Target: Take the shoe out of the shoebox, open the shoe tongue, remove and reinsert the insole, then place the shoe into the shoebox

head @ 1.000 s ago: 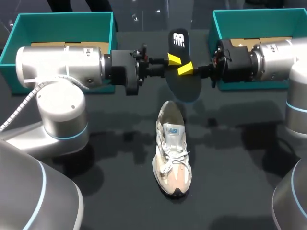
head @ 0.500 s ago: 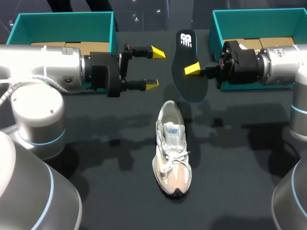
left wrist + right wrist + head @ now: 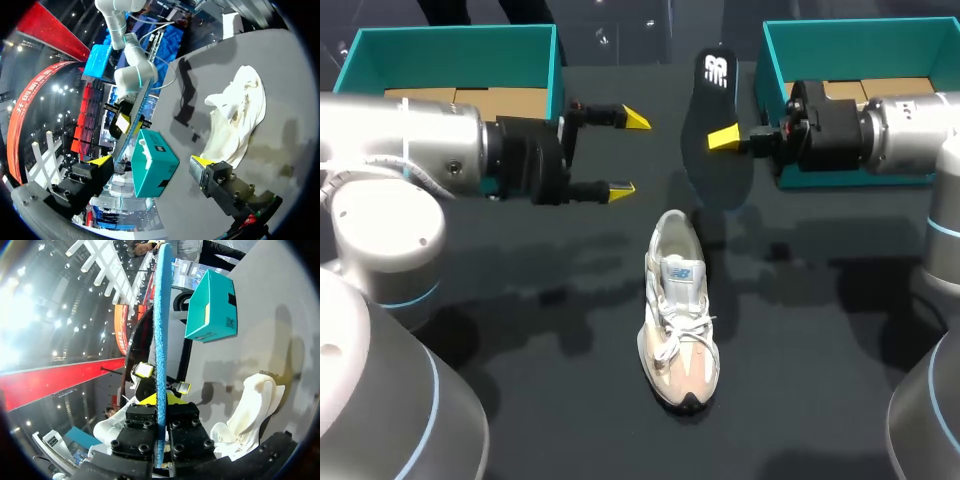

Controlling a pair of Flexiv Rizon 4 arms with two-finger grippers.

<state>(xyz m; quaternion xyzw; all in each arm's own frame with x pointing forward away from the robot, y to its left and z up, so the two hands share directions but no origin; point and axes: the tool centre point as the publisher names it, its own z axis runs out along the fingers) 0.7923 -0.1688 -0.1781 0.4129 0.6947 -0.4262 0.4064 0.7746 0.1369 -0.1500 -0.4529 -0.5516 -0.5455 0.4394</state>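
Overhead, left end effector [image 3: 628, 153] agape, right end effector [image 3: 720, 140] tight on insole [image 3: 712, 100], perhaps lettered.

Not much backdrop here tbh, it's basically all one flat matte black table [image 3: 520, 400] filling the overhead view. Light lands from above and leaves soft, blurry, overlapping shadows [image 3: 555, 300] across it. In the wrist views that same top reads pale grey [image 3: 285, 65] [image 3: 285, 305], with darker, sharper-edged shadows.
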